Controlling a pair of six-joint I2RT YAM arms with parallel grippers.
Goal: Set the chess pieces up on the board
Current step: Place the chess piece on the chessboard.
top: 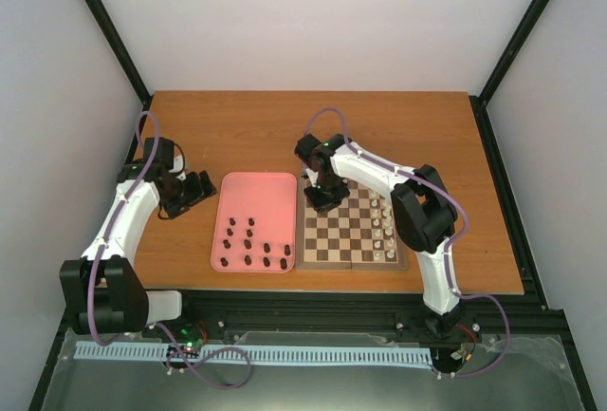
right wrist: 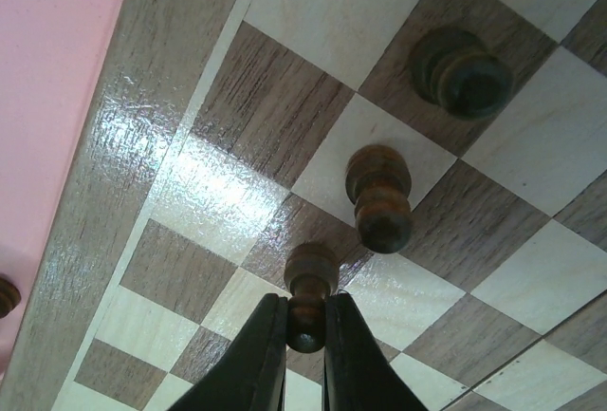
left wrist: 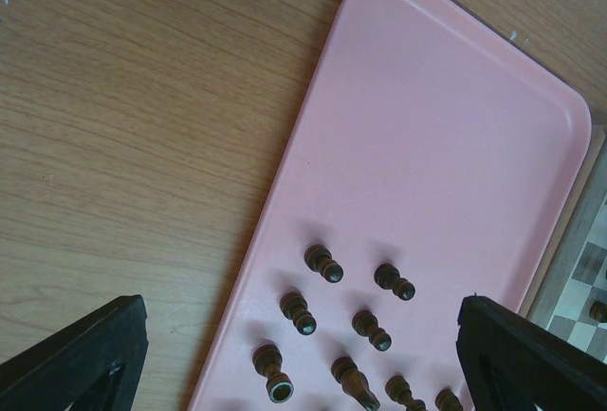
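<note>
Dark brown, tiny turned-wood pawn [right wrist: 311, 273] clamped in the closed right pincer [right wrist: 305, 321], held upright, presumably for seating on the checkered wooden board [right wrist: 123, 174] underneath, similar dark piece [right wrist: 379, 197] just ahead.

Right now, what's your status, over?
Right tool shut on dark pawn over the board. Left tool open beside pink tray. More dark chess pieces on tray. Two set pieces stand close by.

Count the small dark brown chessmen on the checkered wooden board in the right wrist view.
3 dark chessmen: one held in the right gripper, one just beyond it, one farther along. A sliver at the top edge may be a fourth.
</note>
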